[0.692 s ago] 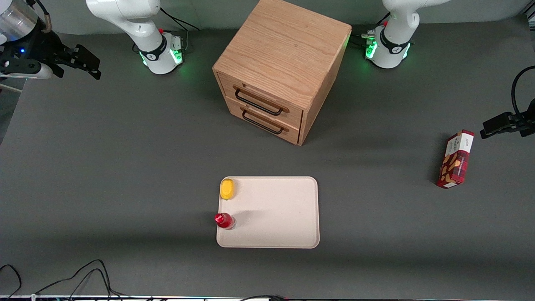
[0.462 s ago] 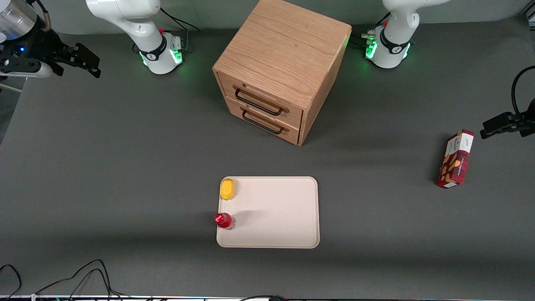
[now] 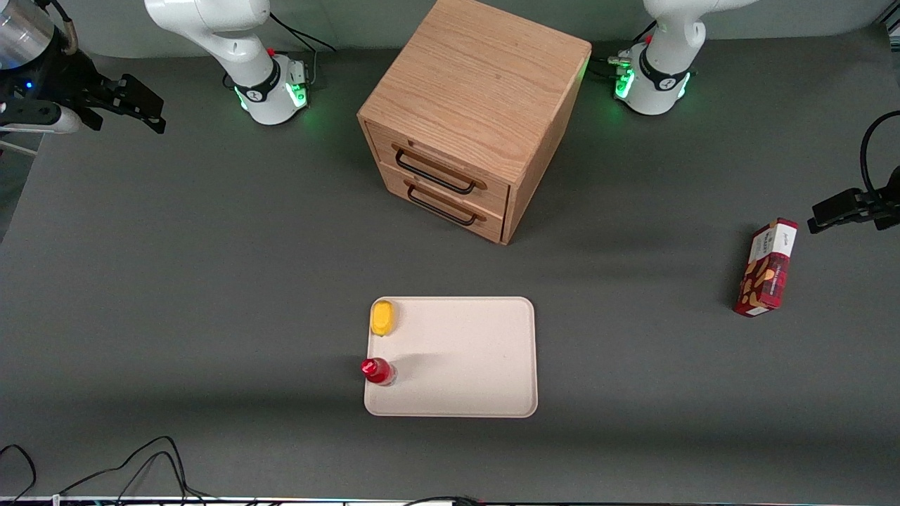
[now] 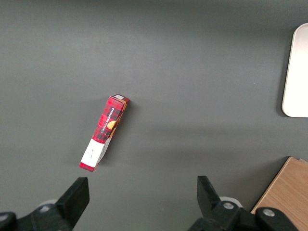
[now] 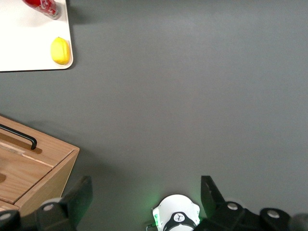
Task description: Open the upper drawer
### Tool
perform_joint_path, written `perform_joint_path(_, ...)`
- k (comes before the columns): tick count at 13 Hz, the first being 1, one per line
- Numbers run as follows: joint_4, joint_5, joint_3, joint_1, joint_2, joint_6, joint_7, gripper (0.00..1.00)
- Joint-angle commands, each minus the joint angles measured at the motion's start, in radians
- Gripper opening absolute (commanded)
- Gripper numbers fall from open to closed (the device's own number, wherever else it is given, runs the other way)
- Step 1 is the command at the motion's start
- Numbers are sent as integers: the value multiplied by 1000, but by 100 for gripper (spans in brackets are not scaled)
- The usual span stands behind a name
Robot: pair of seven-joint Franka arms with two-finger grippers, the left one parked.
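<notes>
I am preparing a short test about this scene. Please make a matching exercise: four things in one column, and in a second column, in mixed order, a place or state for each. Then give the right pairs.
Things:
1. upper drawer
2. yellow item
3. red box
4. gripper

Places or states:
A. lying on the table toward the parked arm's end
B. shut, its black handle free
C. at a corner of the beige tray
D. jaws open, high at the working arm's end, far from the wooden cabinet

Pairs: 1-B, 2-C, 3-A, 4-D
</notes>
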Motion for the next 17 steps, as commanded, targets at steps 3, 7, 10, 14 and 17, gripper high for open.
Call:
perform_joint_path(3, 73, 97, 60, 18, 39, -68, -173, 100)
perform_joint_path(7, 111, 274, 121, 38, 144, -69, -178, 100)
perform_joint_path(10, 181, 332, 228, 40, 264, -69, -301, 100)
perform_joint_path(14, 181, 338, 363, 41, 423, 1, -443, 100)
perform_joint_path(17, 178, 323, 435, 41, 508, 113, -443, 100)
